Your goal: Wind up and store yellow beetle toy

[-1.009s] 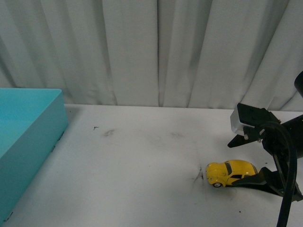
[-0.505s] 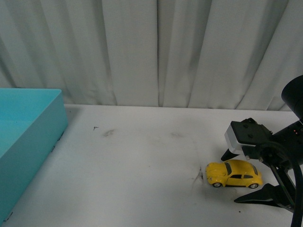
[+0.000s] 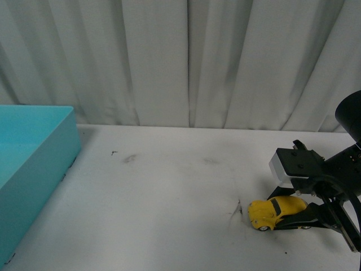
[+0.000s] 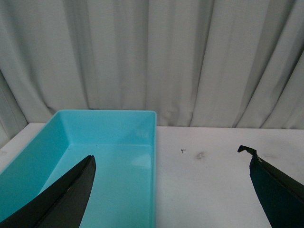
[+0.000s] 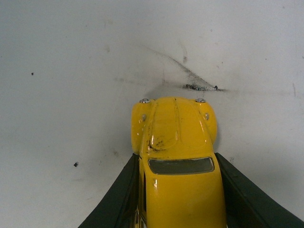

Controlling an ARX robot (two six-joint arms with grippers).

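Note:
The yellow beetle toy (image 3: 274,210) sits on the white table at the right, its nose pointing left and its body tipped slightly. My right gripper (image 3: 289,213) is closing on it, a black finger pressed along each side. In the right wrist view the toy (image 5: 175,161) fills the lower middle, bonnet and dark windscreen showing, with the gripper (image 5: 176,164) closing on its flanks. My left gripper (image 4: 171,166) is open, its black fingers (image 4: 71,199) spread wide above the turquoise box (image 4: 71,128) and the bare table beside it. It holds nothing.
The turquoise box (image 3: 53,135) stands at the table's left edge, open at the top. A white curtain (image 3: 180,62) hangs behind the table. Dark scuff marks (image 3: 237,209) lie just ahead of the toy's nose, and another smudge (image 3: 130,158) lies further left.
My right gripper was open round the toy half a second ago and is now closing on its sides. The toy has shifted slightly toward the front edge and tilted.

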